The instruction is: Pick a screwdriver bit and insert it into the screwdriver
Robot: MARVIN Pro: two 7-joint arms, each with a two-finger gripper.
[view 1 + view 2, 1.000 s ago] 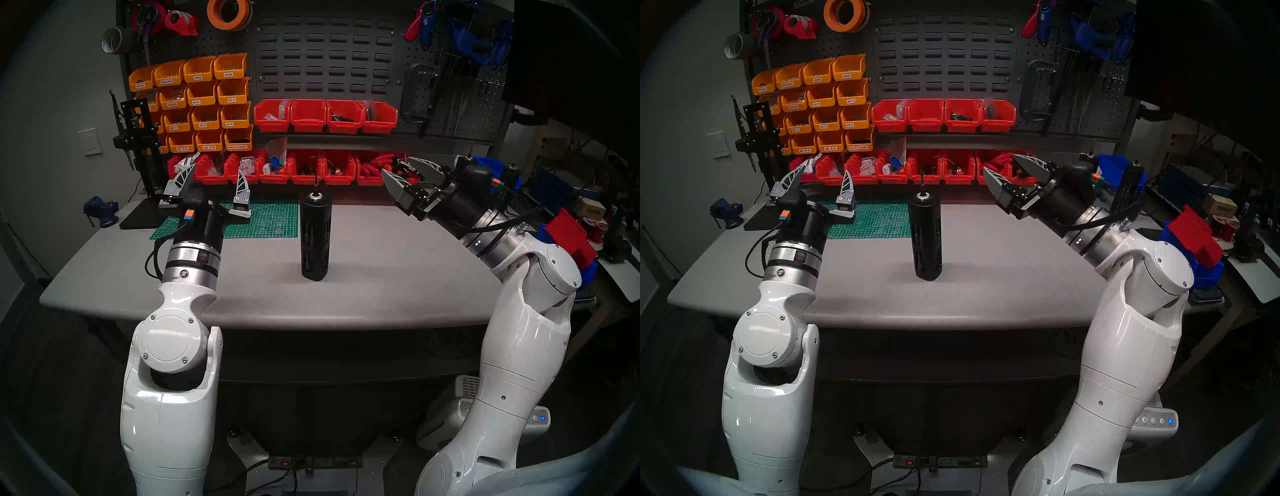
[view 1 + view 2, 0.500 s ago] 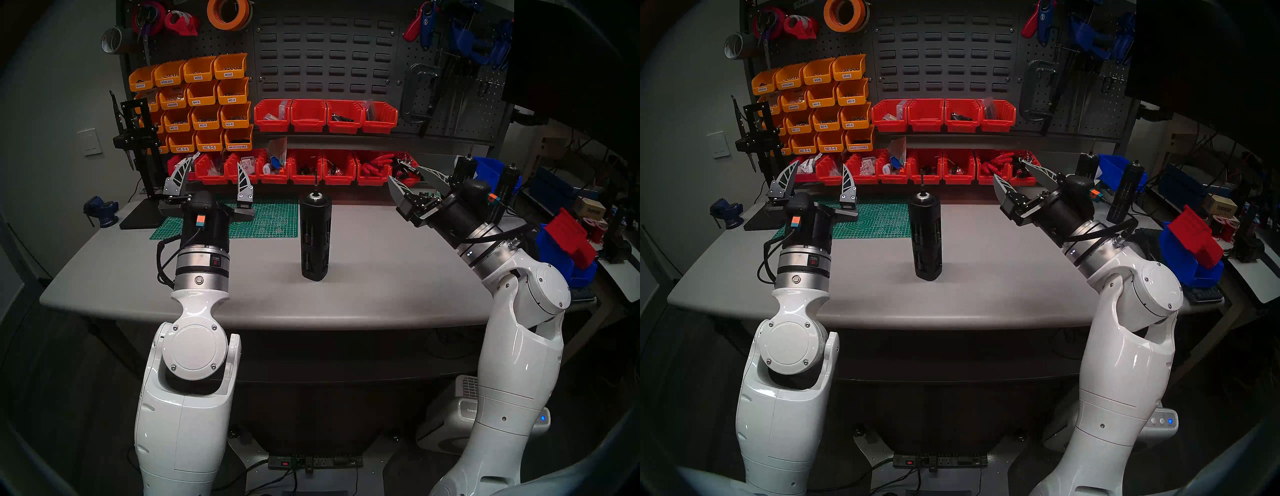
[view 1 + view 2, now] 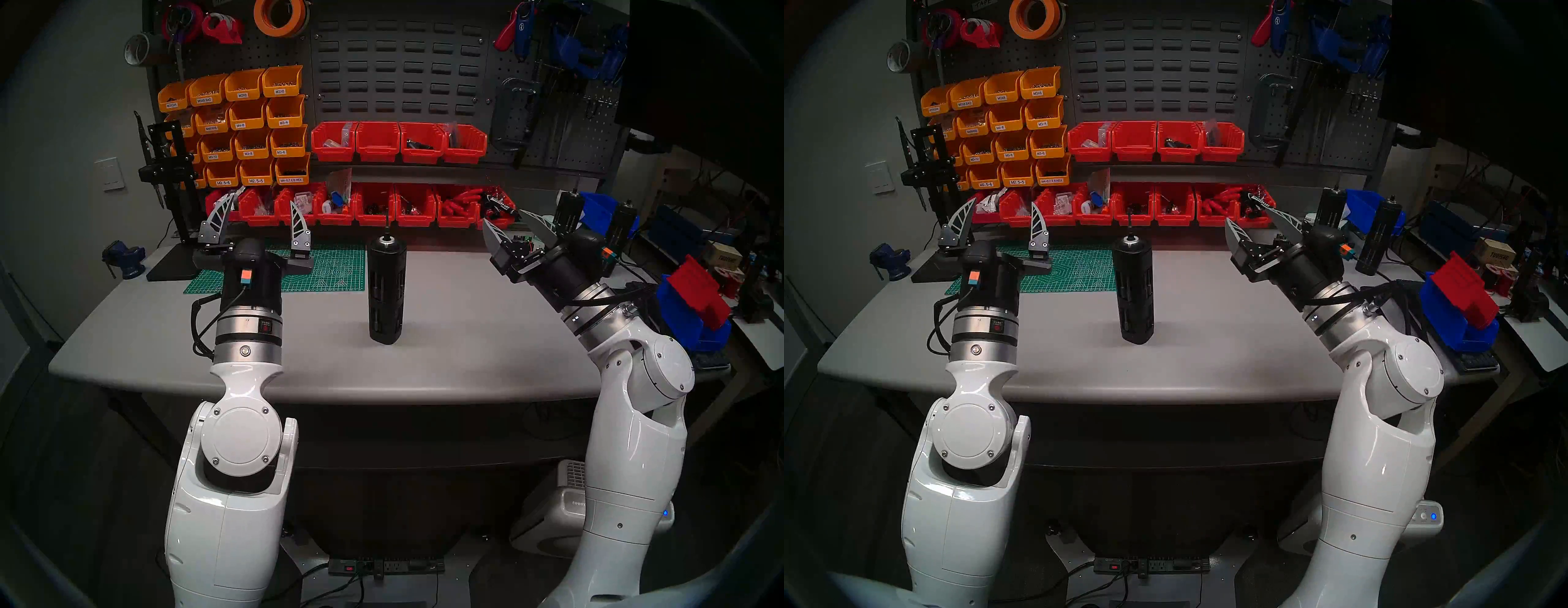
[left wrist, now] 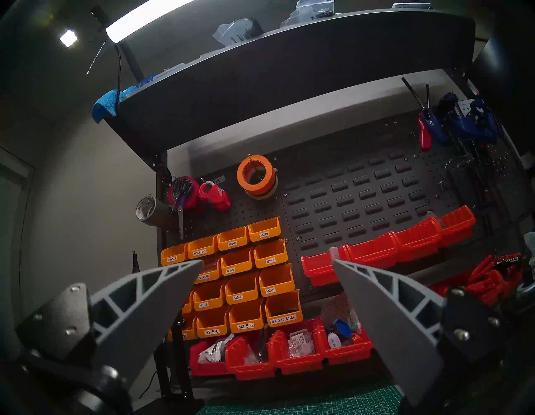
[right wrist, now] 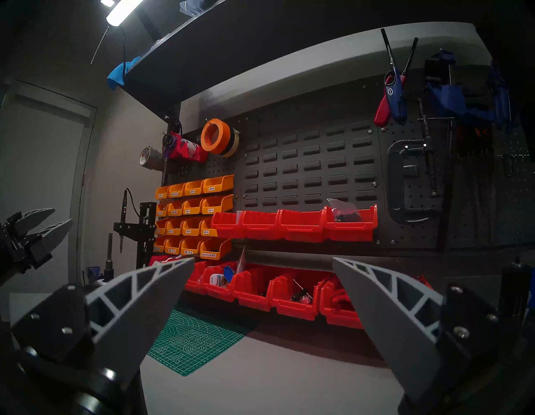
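Observation:
The screwdriver [image 3: 387, 293] is a tall matte-black slotted cylinder standing upright mid-table, also in the right head view [image 3: 1135, 293]. A thin dark screwdriver bit [image 3: 387, 217] stands up out of its top nub [image 3: 1130, 220]. My left gripper [image 3: 262, 200] is open and empty above the green mat, left of the screwdriver [image 3: 1003, 202] [image 4: 267, 262]. My right gripper [image 3: 502, 215] is open and empty, raised to the right of the screwdriver [image 3: 1247, 213] [image 5: 263, 259]. Neither wrist view shows the screwdriver.
A green cutting mat [image 3: 326, 267] lies back left. Red bins [image 3: 377, 208] line the back edge, with orange bins [image 3: 250, 127] above. A black stand [image 3: 174, 199] is far left. Two more black cylinders [image 3: 568, 210] stand far right by blue bins [image 3: 695, 305].
My left arm has shifted right and turned a little. My right gripper has pulled back to the right and lower, away from the red bins. Both stay open; the screwdriver has not moved.

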